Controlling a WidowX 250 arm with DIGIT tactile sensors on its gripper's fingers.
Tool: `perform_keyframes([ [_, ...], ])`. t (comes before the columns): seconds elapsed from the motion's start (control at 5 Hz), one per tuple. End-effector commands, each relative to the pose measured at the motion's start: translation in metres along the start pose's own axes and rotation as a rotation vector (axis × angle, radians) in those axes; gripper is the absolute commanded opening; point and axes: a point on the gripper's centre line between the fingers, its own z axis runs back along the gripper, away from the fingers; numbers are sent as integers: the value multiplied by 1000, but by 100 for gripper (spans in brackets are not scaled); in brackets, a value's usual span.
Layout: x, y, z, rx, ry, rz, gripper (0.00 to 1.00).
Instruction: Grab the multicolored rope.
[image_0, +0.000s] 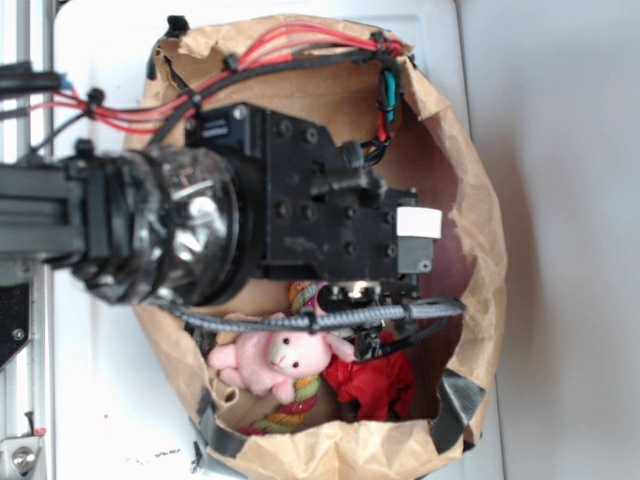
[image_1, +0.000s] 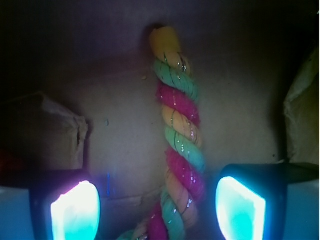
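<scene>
Rope (image_1: 179, 135) lengthwise between open pincer (image_1: 157, 210) fingers

This looks like a robot lab test rig rather than a home. A black arm (image_0: 300, 215) with exposed red and black cables (image_0: 290, 50) is mounted beside a metal rail (image_0: 30, 90) over a plain white worktop (image_0: 100, 60). A rolled-down paper bag (image_0: 480, 260) holds staged toys: a plush bunny (image_0: 275, 362), a rope (image_1: 179, 135) and a red cloth (image_0: 378, 385).
</scene>
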Motion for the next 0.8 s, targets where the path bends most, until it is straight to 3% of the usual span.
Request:
perform_keyframes([
  [0.0,16,-1,17,26,-36,30,100],
  [0.2,14,0,19,48,-16,36,100],
  [0.4,14,1,20,58,-20,19,58],
  [0.6,15,2,19,66,-31,14,0],
])
